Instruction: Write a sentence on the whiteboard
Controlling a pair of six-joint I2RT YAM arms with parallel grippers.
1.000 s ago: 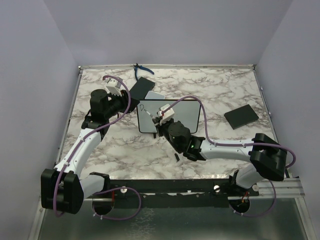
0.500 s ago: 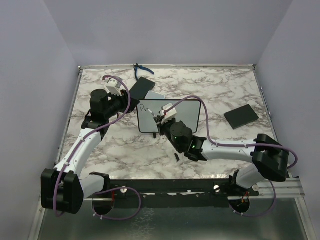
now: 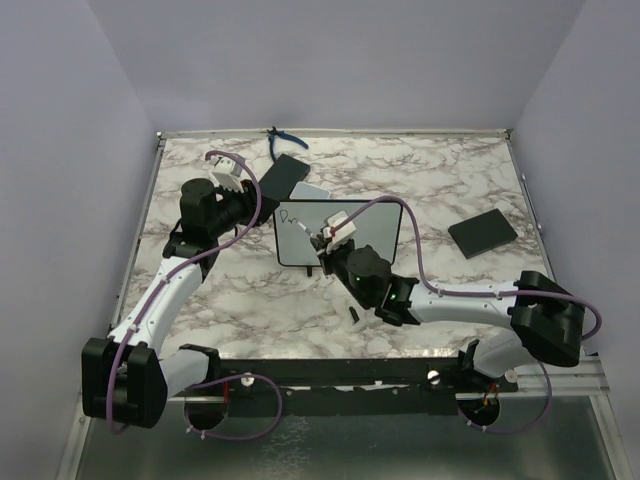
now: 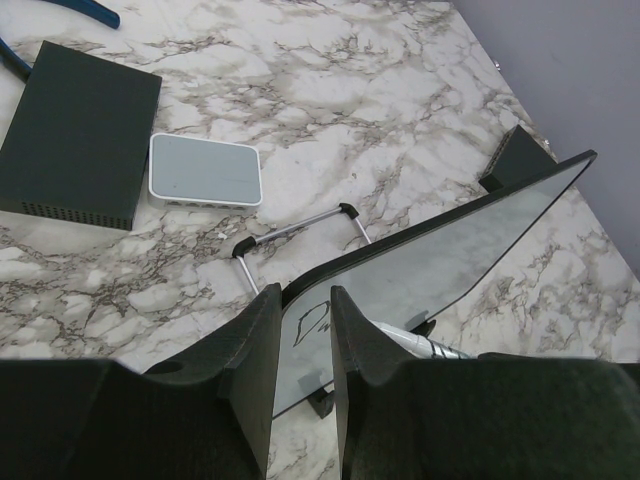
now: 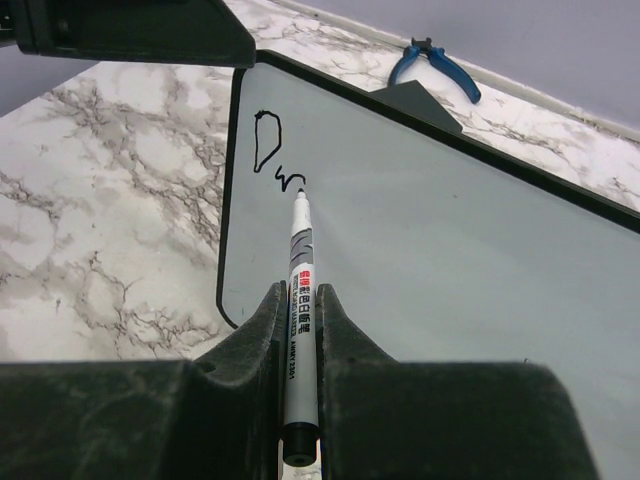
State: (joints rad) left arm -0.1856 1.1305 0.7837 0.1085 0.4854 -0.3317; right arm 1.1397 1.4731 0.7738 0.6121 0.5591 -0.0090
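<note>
Whiteboard (image 3: 296, 240) — right arm (image 3: 450, 300) outstretched, marker (image 5: 300, 300) forward

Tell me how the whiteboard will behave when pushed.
Probably stiff: the whiteboard is a flat, framed panel. May tip or slide: it seems propped on a thin wire stand on the smooth table, with the left gripper clamping its edge. Likely light, being thin.

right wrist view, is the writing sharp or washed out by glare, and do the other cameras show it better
Right wrist: the strokes and marker are sharp, and the whiteboard is evenly grey with no glare. Left wrist: the board is steeply slanted, with the writing mostly hidden behind the left gripper's fingers. Top external: the writing is small but can be made out.
</note>
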